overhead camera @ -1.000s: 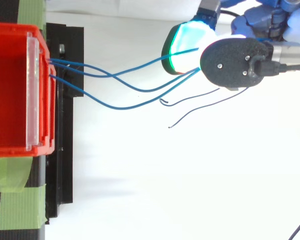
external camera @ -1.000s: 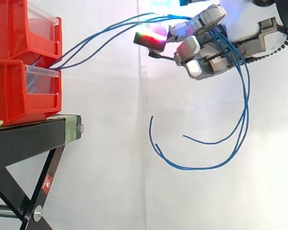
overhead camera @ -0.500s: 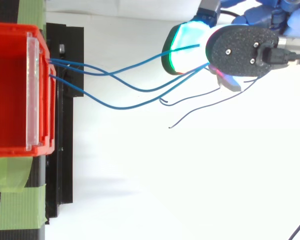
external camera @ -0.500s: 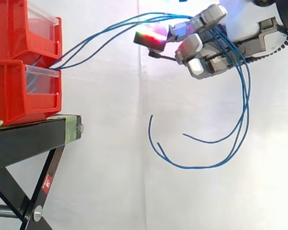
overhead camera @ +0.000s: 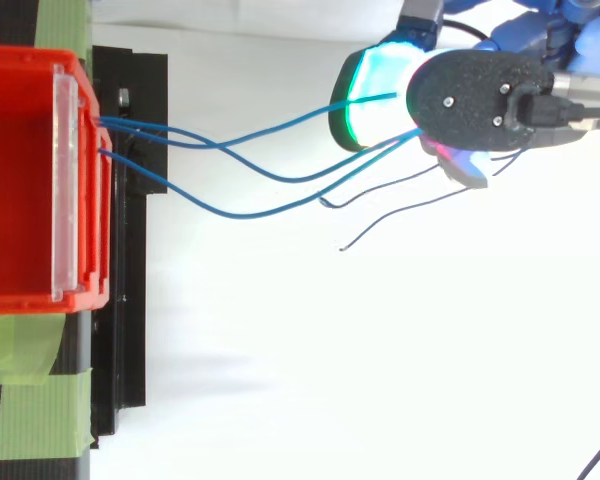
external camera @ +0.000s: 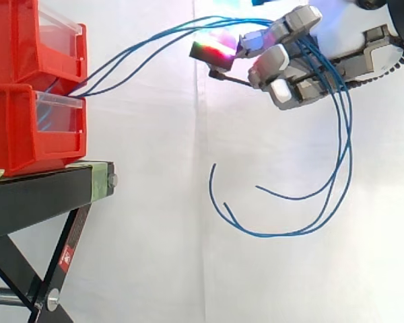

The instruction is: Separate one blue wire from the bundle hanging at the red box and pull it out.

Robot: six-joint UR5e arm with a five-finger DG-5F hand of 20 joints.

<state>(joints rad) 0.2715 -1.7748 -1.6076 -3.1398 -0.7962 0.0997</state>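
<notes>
Blue wires (external camera: 276,235), thin, smooth-jacketed and springy, leave the front of the lower red bin (external camera: 20,128) just above its clear front plate (external camera: 57,111) and climb as a loose bundle towards the upper right. Their long run lies roughly level across the gap in the top view, where three strands can be told apart, crossing one another near the bin. At the far end they pass into the hand (external camera: 303,74), whose blocky grey fingers are curled round them with the whole bundle caught between, none drawn clear of the others. One thick pad (external camera: 212,51) juts out towards the bins, glowing red and green (from above it reads cyan with a green rim (overhead camera: 370,95)). Past the fingers the wires spill over and droop in long slack loops, curving back to the left, their free ends hanging in mid-air below the hand. An upper red bin (external camera: 20,40) of the same glossy plastic sits stacked on the lower one, both on a black stand (external camera: 34,198) patched with green tape (overhead camera: 30,410). Behind hangs a white curtain (external camera: 155,235), with open air between bins and hand.
</notes>
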